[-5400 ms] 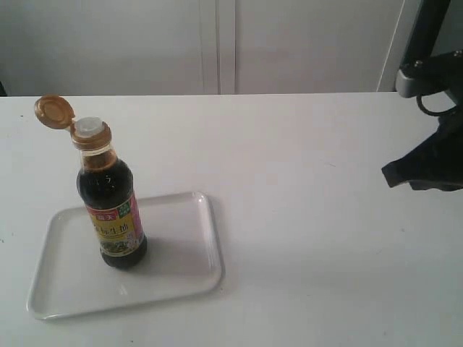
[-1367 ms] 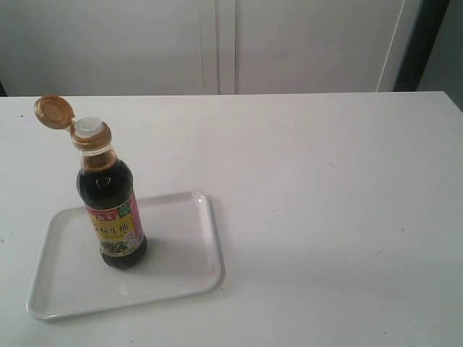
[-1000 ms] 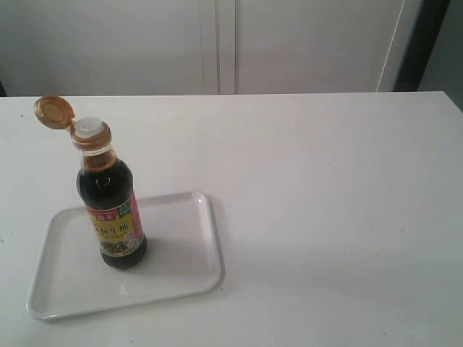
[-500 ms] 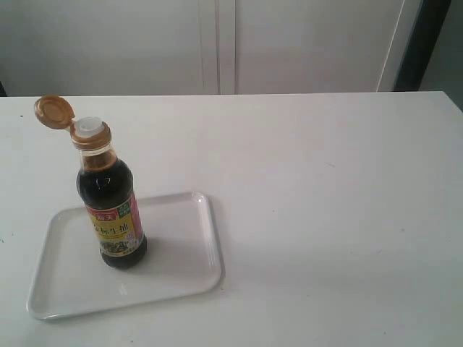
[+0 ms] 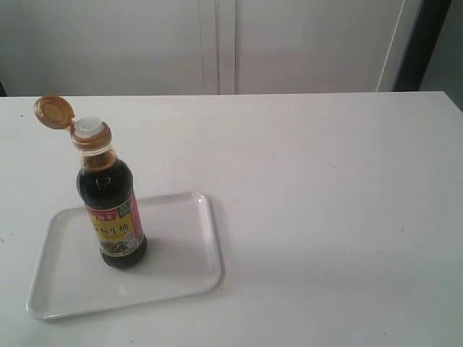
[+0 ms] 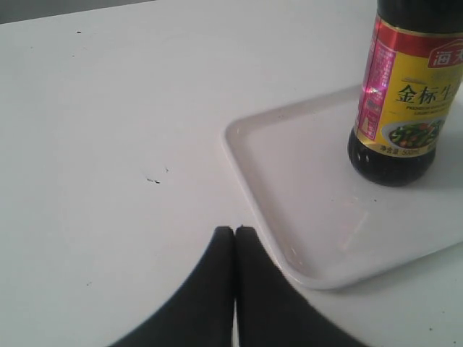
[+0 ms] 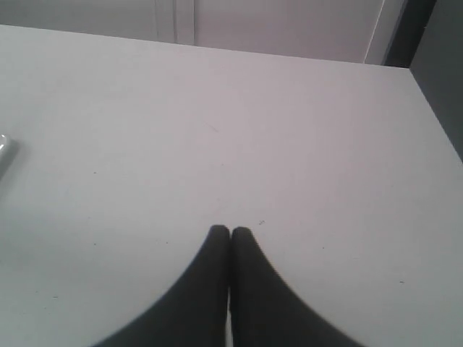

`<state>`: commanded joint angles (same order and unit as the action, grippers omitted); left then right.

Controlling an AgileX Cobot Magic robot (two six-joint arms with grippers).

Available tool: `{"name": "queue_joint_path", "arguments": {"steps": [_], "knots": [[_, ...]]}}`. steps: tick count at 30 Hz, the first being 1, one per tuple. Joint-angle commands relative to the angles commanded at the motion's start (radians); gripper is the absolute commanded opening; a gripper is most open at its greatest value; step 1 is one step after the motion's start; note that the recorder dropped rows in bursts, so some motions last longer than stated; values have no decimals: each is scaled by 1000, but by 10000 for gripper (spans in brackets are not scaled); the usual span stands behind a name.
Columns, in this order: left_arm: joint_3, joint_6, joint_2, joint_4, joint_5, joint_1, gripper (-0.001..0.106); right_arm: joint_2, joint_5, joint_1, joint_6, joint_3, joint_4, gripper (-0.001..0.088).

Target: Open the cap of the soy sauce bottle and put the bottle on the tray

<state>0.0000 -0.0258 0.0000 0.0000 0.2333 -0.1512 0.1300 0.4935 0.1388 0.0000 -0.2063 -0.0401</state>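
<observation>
A small clear soy sauce bottle (image 5: 111, 210) of dark brown-black liquid, with a narrow neck and a red, yellow and green label bearing Chinese characters, stands upright inside a shallow white rectangular tray (image 5: 184, 271) with rounded corners and a raised rim, toward the tray's left half in the exterior view. The golden-orange round plastic flip-top cap (image 5: 54, 111) is swung open and hangs from its hinge on the matching collar, leaving the white pour spout (image 5: 90, 127) exposed. The tray lies flat on a plain white tabletop (image 5: 325, 202) in front of pale cabinet doors (image 5: 217, 43). Neither arm appears in the exterior view. In the left wrist view, the black left tool (image 6: 234, 233) hovers with its two tips pressed together and nothing between them, just beside the tray's rim (image 6: 253, 238), while the bottle's lower body (image 6: 405, 94) stands farther in on the tray. In the right wrist view, the black right tool (image 7: 230, 233) likewise has its tips closed on nothing, above bare tabletop (image 7: 289, 130), well apart from the tray, whose edge (image 7: 3, 153) just shows at the border.
</observation>
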Motion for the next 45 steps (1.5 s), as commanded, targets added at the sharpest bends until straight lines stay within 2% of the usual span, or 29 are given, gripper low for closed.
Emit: {"name": "queue_joint_path", "arguments": {"steps": [2,8,18,22,45], "knots": [[0,0,0,0,0,0,0,-11,-11,-9,0,13,-2,0],[0,0,0,0,0,0,0,-86,-67,-90,0,57,-2,0],[0,0,0,0,0,0,0,-130,-116,-148,0,191,-13,0],[0,0,0,0,0,0,0,-130,-156,-151,0,206,-11,0],[0,0,0,0,0,0,0,-130,-146,-151,0,206,-9,0]]}}
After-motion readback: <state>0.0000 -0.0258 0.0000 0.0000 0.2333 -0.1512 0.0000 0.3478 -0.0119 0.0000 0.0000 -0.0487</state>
